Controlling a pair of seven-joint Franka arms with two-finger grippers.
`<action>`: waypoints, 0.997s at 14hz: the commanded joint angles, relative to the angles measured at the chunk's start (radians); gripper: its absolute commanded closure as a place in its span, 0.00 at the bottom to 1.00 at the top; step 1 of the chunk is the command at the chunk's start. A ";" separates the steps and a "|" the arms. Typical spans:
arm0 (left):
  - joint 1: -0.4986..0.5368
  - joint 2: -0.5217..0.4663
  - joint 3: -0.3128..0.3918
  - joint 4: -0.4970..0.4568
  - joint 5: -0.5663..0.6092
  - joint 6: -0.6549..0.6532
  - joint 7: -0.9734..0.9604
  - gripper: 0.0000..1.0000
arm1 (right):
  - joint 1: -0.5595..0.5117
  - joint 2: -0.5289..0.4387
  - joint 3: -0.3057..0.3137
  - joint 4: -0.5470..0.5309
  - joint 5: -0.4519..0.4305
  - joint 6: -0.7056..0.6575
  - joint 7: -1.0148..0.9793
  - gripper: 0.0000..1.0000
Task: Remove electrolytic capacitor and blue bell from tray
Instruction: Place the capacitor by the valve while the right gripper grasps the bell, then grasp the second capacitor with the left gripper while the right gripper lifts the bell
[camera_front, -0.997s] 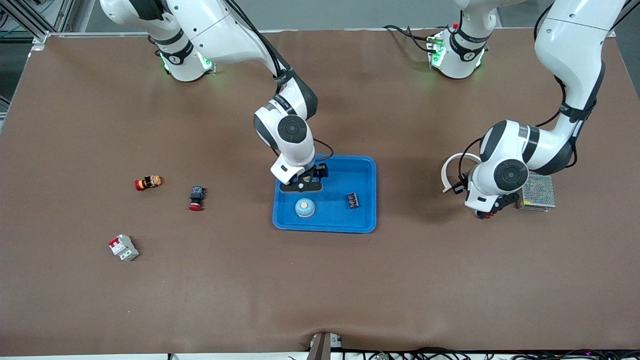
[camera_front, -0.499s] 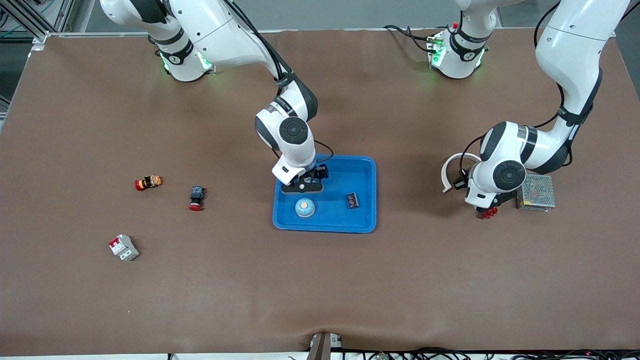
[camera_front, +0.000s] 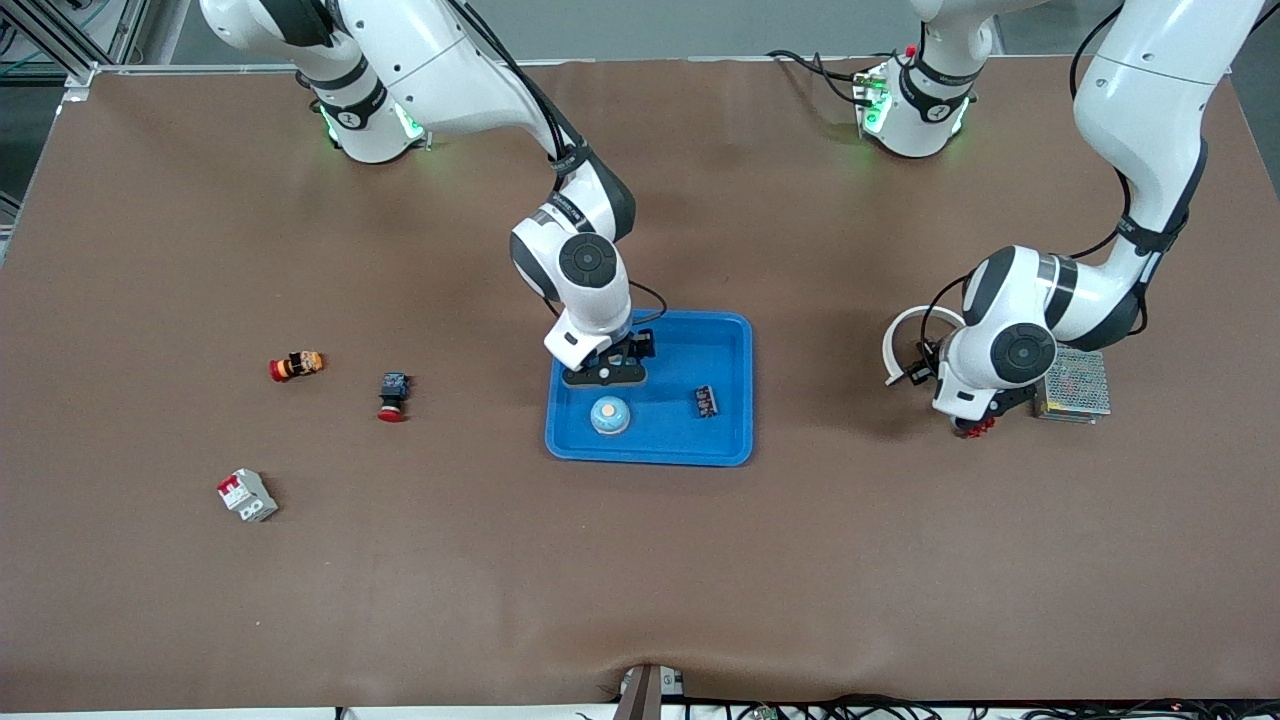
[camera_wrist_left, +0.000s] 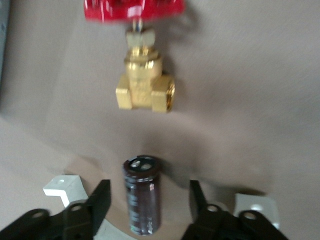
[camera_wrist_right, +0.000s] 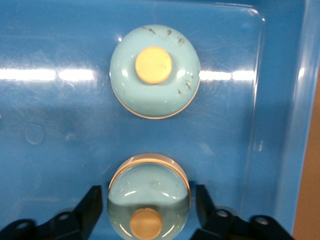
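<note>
surface: brown table (camera_front: 640, 560) | edge: metal frame (camera_front: 60, 60) | cables (camera_front: 900, 706) along near edge

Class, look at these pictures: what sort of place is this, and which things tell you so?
Probably a robotics lab: two robot arms stand at a covered table, with a blue tray and electrical parts such as a capacitor and a power supply.

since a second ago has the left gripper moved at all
Yes, slightly: the left gripper has crept toward the metal mesh box, away from the blue tray.
</note>
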 joint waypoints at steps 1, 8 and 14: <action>0.011 -0.047 -0.043 0.070 -0.008 -0.074 -0.008 0.00 | 0.012 0.003 -0.010 0.006 -0.017 0.005 0.021 0.30; -0.098 -0.009 -0.151 0.357 -0.076 -0.253 -0.008 0.00 | 0.000 -0.023 -0.009 0.014 -0.014 -0.030 0.015 0.43; -0.340 0.149 -0.142 0.533 -0.065 -0.175 -0.124 0.00 | -0.082 -0.125 -0.009 0.077 -0.010 -0.277 -0.115 0.43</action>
